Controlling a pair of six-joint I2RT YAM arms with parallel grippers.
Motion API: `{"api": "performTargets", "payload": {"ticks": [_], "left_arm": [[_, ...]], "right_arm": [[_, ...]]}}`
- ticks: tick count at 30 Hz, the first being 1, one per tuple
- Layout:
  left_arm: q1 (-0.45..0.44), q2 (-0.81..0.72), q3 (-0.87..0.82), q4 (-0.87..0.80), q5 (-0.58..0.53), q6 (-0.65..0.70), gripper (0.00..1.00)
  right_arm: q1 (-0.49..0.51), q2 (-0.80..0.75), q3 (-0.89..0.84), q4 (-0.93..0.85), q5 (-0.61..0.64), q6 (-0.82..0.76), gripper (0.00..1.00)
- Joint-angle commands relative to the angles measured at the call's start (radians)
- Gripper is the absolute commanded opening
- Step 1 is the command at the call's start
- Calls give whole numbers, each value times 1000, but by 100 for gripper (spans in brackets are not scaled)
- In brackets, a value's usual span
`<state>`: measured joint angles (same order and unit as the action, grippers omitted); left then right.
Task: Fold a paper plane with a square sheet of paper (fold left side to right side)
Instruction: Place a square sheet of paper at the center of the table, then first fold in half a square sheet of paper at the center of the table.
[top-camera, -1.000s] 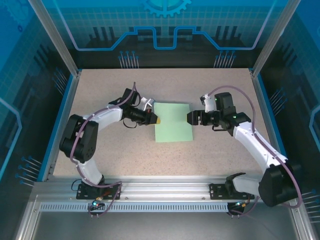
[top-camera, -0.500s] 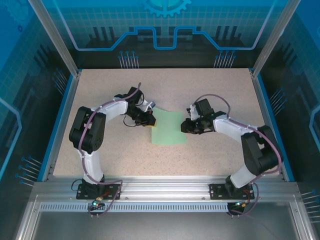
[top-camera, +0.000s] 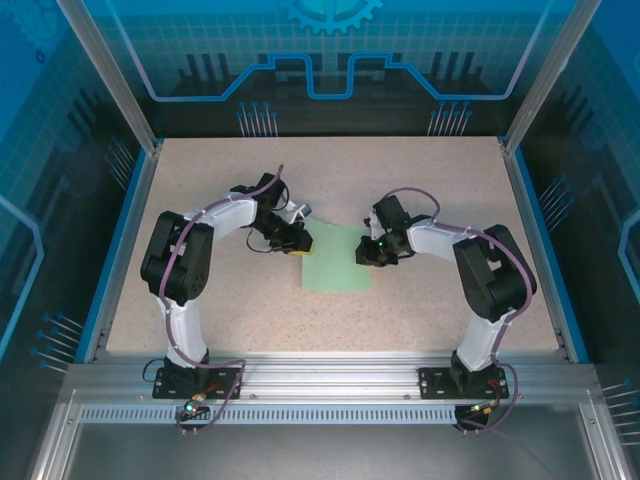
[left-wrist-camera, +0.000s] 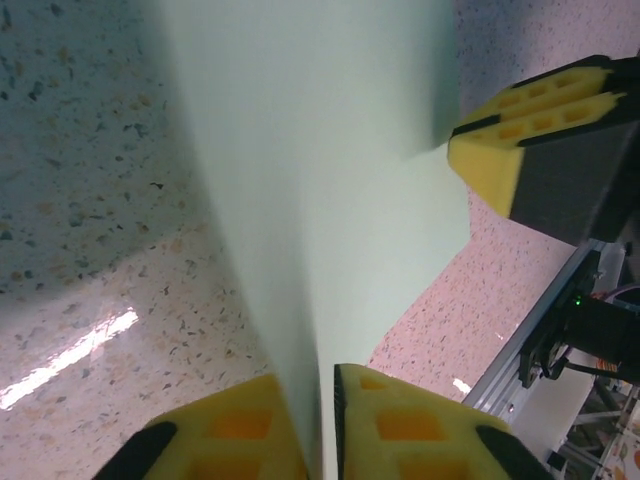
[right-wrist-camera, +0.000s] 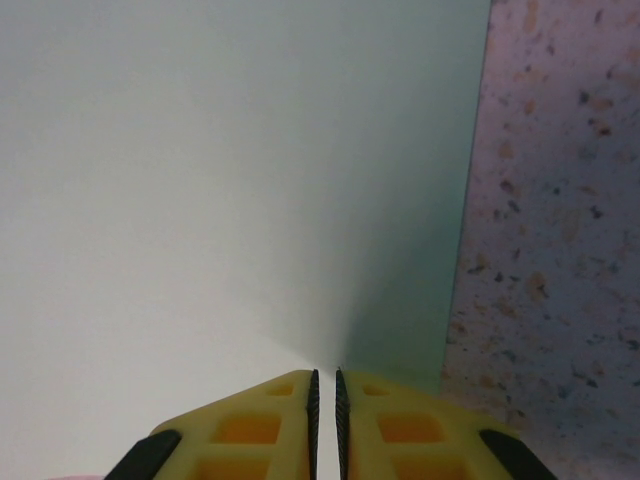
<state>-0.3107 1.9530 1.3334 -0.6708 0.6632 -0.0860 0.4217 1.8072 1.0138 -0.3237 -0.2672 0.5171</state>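
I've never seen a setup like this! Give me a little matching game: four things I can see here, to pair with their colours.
Things:
1. sheet of paper
2. right gripper's fingers
3. table top
4. table's side rim

Colours:
A. yellow
B. blue
C. pale mint green
D. speckled beige

Pairs: 1-C, 2-A, 3-D, 4-B

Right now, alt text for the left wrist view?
A pale green paper, pinched at its near edge by the left tool, stretches away up the frame. The right tool presses down near its far edge at upper right, over a speckled table.
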Motion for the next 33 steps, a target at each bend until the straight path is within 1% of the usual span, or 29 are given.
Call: {"api": "performTargets", "payload": {"ticks": [1,5,8,11,14,17,20,23,25,27,30,33], "left_arm": [[-10,8,14,22,86,-31,23],[-23,6,0,104,164,-100,39],[-37,17,4,157,211,-141,43],[-57,40,31,160,216,-153,50],[-73,69,54,160,218,-159,53],[-83,90,68,165,218,-164,54],[-91,104,70,189,216,-183,52],[-95,115,73,210,208,-200,48],[-97,120,73,219,194,-207,44],[-100,122,74,222,182,-212,38],[-102,125,73,227,177,-217,25],[-102,126,73,226,168,-216,16]], "right_arm": [[18,23,15,-49,30,-3,17],[23,35,8,-57,43,-1,17],[26,37,1,-47,40,4,18],[29,34,-7,-30,35,7,19],[29,23,-11,-16,27,10,19],[29,6,-16,3,22,17,20],[25,-30,-29,40,8,26,20],[9,-88,-50,76,-1,41,23],[-14,-148,-82,114,-13,55,28],[-39,-206,-117,158,-39,69,32],[-75,-284,-184,239,-105,97,39],[-96,-317,-218,304,-184,129,46]]}}
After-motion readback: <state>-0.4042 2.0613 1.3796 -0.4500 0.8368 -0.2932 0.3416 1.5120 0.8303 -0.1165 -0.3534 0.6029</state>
